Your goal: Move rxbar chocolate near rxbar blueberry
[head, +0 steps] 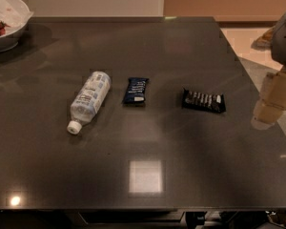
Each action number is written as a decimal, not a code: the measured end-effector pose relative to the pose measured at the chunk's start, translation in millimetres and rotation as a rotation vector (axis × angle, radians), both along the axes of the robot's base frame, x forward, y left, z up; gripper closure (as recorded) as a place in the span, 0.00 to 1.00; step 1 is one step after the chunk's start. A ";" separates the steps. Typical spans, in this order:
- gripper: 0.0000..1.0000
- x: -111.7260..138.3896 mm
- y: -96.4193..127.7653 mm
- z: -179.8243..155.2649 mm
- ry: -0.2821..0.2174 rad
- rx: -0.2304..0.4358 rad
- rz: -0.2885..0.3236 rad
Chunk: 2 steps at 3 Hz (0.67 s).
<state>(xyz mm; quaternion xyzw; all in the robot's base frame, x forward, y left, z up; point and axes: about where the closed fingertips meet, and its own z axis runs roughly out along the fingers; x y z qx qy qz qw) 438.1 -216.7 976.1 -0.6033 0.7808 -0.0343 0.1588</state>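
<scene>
While the gripper (269, 109) hangs over the table's (190, 185) right edge, apart from everything, the job looks unstarted. It's wide open, and it's holding nothing I can see. Chocolate bar (203, 100) lies flat right of centre; blueberry bar (135, 90) sits left of it, bare top between. Pick, carry and set-down all remain. Bottle (89, 99) lies just past the blueberry bar. Bars sit well in from every edge, so plenty of room.
</scene>
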 end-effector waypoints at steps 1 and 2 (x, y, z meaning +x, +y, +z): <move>0.00 0.0 0.0 0.0 0.000 0.000 0.000; 0.00 5.0 4.1 0.7 0.010 -0.005 0.027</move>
